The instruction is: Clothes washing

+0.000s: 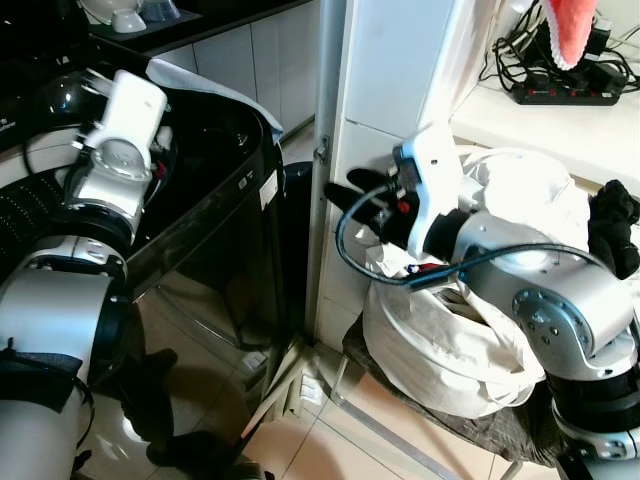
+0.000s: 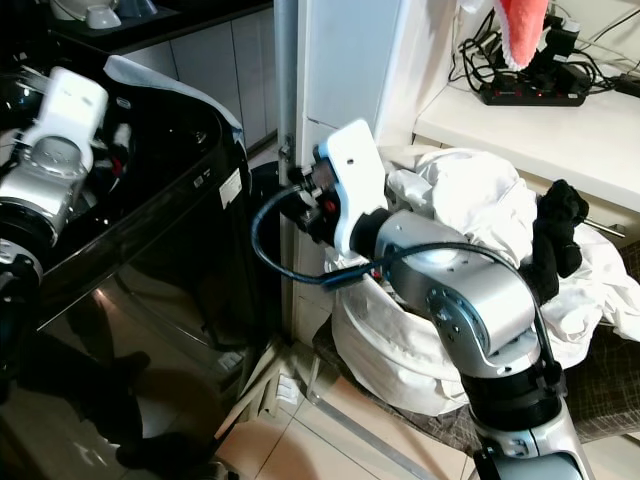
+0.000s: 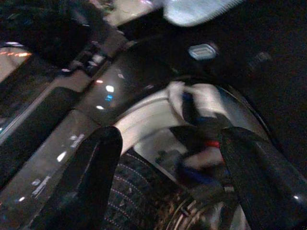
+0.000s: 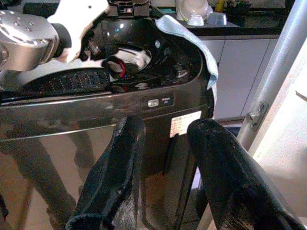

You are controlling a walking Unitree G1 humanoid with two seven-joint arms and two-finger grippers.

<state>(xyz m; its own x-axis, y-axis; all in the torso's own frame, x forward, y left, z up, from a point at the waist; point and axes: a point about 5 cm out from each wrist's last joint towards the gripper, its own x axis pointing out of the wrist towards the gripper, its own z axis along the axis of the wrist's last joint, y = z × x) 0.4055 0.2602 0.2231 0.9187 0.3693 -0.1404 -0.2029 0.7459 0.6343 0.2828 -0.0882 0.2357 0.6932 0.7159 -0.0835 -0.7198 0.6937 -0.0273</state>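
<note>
A black top-loading washing machine (image 1: 215,230) stands on my left with its lid up. My left gripper (image 3: 170,134) reaches down into the tub, open and holding nothing, just above white, blue and red clothes (image 3: 196,110) in the drum. A pale blue cloth (image 4: 192,33) hangs over the tub's far rim. My right gripper (image 4: 168,127) hovers open and empty between the washer and a white laundry bag (image 1: 450,350). The bag is heaped with white clothes (image 1: 520,190). A black garment (image 1: 615,225) lies on the heap's right side.
A white cabinet side (image 1: 390,100) and a metal pipe (image 4: 276,72) stand close beside the washer. On the shelf at right sit a power strip (image 1: 565,95) with cables and a hanging pink cloth (image 1: 570,30). Tiled floor (image 1: 330,440) lies below.
</note>
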